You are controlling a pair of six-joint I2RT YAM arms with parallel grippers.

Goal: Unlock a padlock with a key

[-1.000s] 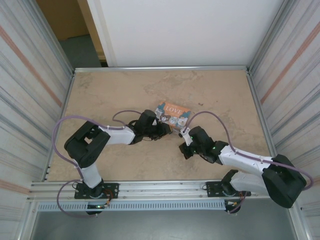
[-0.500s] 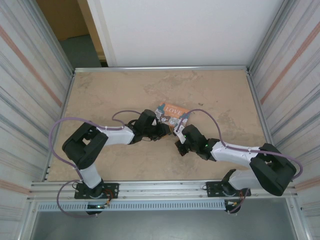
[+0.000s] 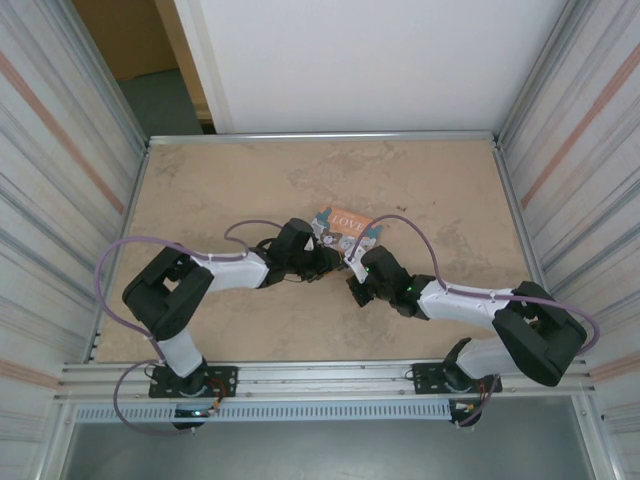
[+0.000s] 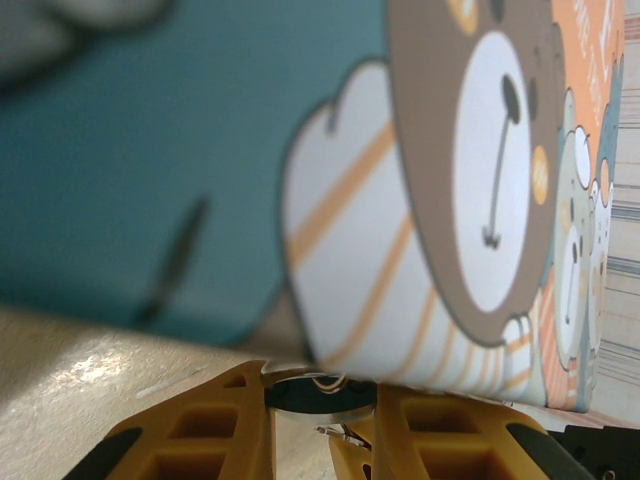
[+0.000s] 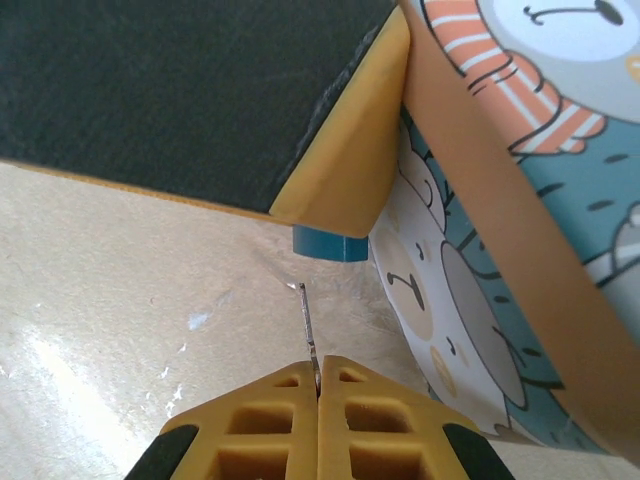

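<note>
My left gripper (image 3: 326,262) is shut on the small blue padlock (image 5: 328,244), right against the near-left side of the orange cartoon tin (image 3: 346,228). In the right wrist view one of its yellow fingers (image 5: 340,170) covers most of the padlock. In the left wrist view the gripper (image 4: 318,388) holds the lock (image 4: 318,397) as a dark, silver-rimmed shape under the tin (image 4: 400,200). My right gripper (image 5: 319,362) is shut on the thin dark key (image 5: 308,325). The key's tip points at the padlock, a short gap below it.
The tin (image 5: 520,200) lies just right of the key's line. Both arms meet mid-table (image 3: 220,190), the right gripper (image 3: 353,280) just right of the left one. Metal rails and corrugated walls (image 3: 60,200) ring the table, with bare surface to the left and far side.
The right arm has swung left and forward, bringing the key close to the padlock by the tin. The left arm has held still.
</note>
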